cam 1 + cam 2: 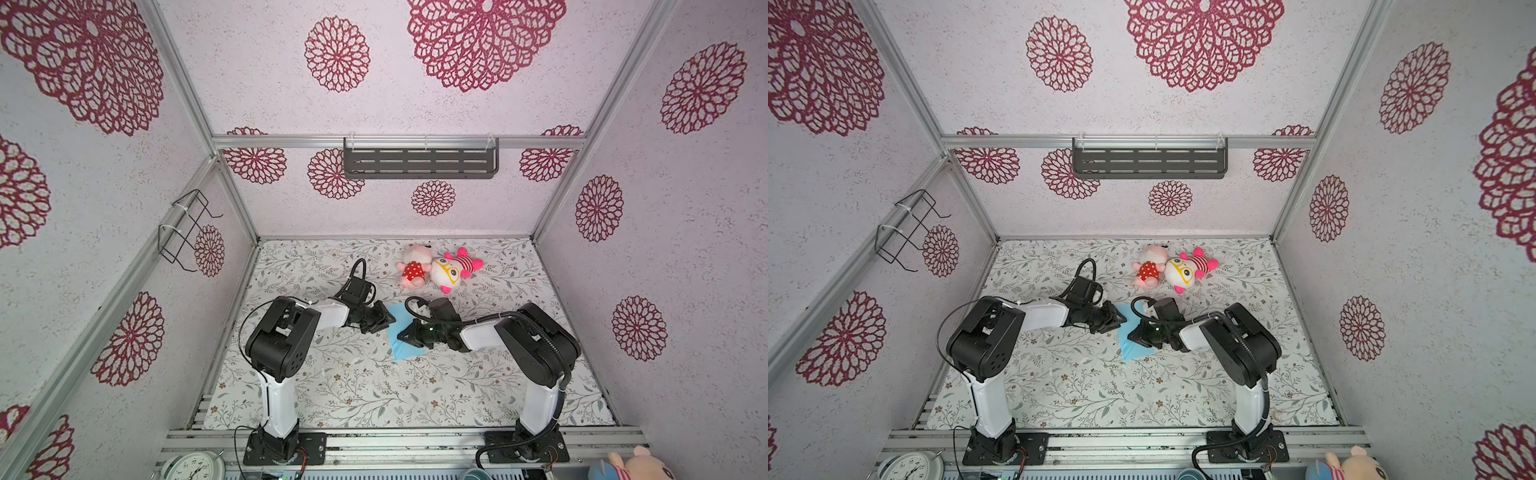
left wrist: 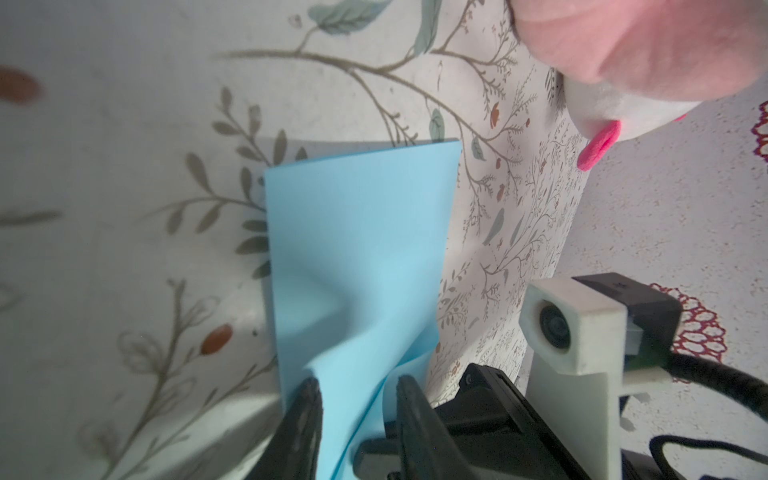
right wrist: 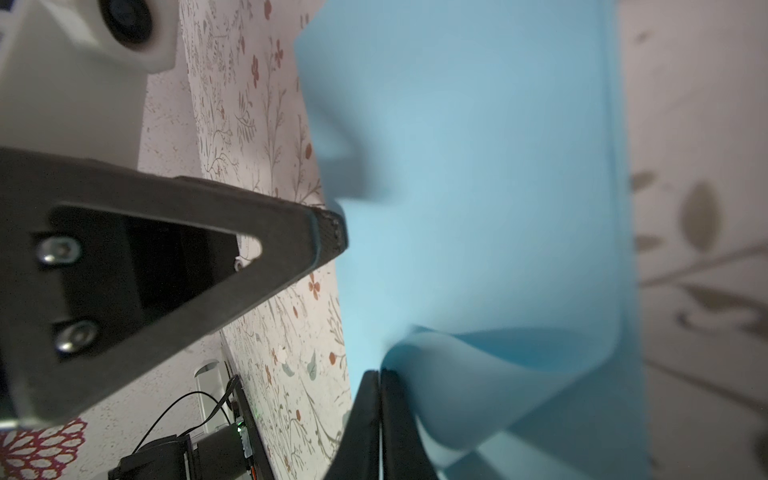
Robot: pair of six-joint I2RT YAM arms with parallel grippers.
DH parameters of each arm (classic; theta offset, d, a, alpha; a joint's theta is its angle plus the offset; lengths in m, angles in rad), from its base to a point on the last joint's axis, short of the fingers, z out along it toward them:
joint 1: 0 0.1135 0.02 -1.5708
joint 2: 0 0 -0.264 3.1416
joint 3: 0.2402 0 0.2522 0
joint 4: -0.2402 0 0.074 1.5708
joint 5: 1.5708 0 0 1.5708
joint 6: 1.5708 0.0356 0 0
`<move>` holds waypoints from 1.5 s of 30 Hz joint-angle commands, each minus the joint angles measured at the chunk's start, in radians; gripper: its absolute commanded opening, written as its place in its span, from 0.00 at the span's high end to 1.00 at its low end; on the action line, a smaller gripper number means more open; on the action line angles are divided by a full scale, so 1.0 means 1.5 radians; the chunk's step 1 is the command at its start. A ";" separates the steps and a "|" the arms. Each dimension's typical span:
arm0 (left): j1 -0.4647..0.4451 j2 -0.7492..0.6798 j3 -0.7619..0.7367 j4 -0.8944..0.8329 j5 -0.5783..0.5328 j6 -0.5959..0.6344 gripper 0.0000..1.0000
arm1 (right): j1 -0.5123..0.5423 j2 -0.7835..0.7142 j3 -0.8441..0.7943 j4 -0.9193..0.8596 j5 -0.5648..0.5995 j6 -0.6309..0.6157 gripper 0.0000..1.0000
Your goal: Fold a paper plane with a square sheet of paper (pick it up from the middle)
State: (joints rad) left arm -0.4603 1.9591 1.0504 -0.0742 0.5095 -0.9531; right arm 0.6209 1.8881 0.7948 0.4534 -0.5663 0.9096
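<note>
Light-blue square sheet of paper (image 2: 357, 232) (buckled), pinched in right gripper (image 3: 380, 374)

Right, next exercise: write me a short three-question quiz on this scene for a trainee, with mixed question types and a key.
1. True or false: the square sheet of paper lies perfectly flat on the table.
2. Which gripper is shut on the sheet? A) left B) right C) neither
3. How many plush toys lie on the table?

Key:
1. False, it is buckled.
2. B, the right gripper. The left gripper stands open.
3. Two.
</note>
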 commanded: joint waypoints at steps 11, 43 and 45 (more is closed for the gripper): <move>-0.003 0.049 -0.027 -0.074 -0.067 0.006 0.65 | 0.002 0.018 0.015 0.037 0.001 0.010 0.91; 0.005 0.010 0.001 -0.101 -0.059 0.017 0.65 | 0.002 0.024 0.017 -0.020 0.024 -0.022 0.81; 0.020 -0.032 0.005 -0.103 -0.059 0.016 0.65 | 0.002 0.021 0.017 -0.035 0.030 -0.029 0.76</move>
State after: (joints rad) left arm -0.4564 1.9514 1.0649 -0.1101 0.4953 -0.9447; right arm 0.6209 1.9240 0.8196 0.5037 -0.6010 0.9043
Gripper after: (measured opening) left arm 0.345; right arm 0.222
